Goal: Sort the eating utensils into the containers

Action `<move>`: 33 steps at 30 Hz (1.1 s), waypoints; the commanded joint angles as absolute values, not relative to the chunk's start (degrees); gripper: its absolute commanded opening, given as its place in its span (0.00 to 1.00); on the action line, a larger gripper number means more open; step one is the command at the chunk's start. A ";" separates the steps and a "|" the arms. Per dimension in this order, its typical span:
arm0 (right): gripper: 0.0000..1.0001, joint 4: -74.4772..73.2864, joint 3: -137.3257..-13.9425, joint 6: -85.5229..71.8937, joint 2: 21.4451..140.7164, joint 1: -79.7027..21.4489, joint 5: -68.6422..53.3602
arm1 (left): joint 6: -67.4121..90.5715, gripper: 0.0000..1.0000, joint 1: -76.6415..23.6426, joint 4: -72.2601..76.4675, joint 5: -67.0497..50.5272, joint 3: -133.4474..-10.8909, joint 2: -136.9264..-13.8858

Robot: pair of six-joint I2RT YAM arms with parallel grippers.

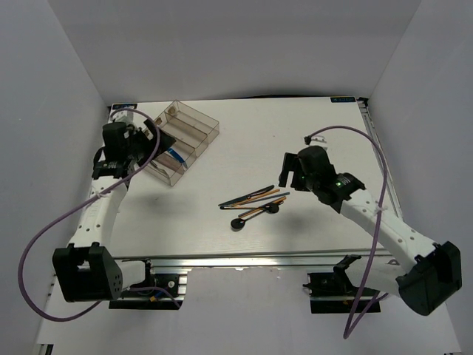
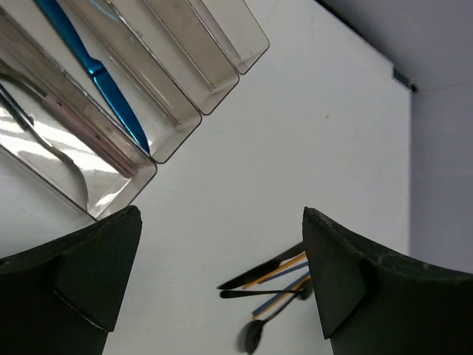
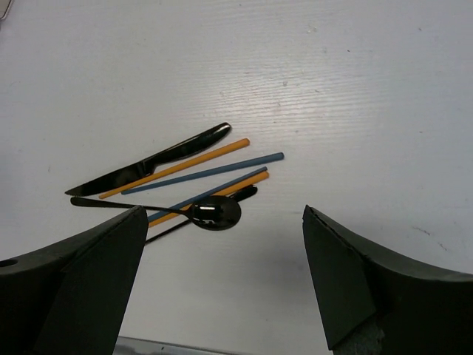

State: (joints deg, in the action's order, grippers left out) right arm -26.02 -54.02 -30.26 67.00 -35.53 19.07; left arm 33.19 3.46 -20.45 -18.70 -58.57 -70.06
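Arm bases (image 1: 85, 274) edge a white table (image 1: 295, 133) bearing utensils (image 1: 255, 200), white walls (image 1: 222, 44) around.

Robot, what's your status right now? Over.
Left gripper, right gripper: both open, empty. Blue knife in organizer tray; black knife, black spoon, chopsticks loose on table near right gripper. Nothing blocking them.

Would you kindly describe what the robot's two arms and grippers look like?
The left arm and right arm have white links and boxy black joint housings; the left gripper and right gripper are black, with broad, blunt, dark fingers. A purple cable loops along each arm. A small green light sits near the right wrist.
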 commanded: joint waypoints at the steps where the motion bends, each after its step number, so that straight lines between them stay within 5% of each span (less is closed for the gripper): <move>1: 0.89 -27.15 -52.47 -29.37 61.80 -33.32 15.56 | 28.28 0.98 -6.81 -12.80 -15.28 -63.60 -70.04; 4: 0.89 -31.28 -52.73 -27.95 58.37 -32.43 12.66 | 16.14 0.98 -22.91 -26.60 1.47 -78.89 -82.05; 8: 0.89 -35.50 -54.31 -25.14 53.45 -32.26 9.93 | 3.45 0.97 -32.68 -39.35 2.81 -92.34 -101.28; 15: 0.89 -42.62 -55.72 -25.31 50.45 -32.17 15.90 | -9.05 0.94 -46.83 -48.69 7.74 -108.80 -116.96; 33: 0.89 -44.47 -54.76 -26.90 42.19 -32.17 16.00 | -10.37 0.69 -50.98 -47.37 4.92 -114.60 -130.07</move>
State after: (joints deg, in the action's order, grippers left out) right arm -44.45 -53.15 -26.98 42.83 -32.25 15.90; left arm -9.28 -51.03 -47.59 4.25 -111.57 -130.21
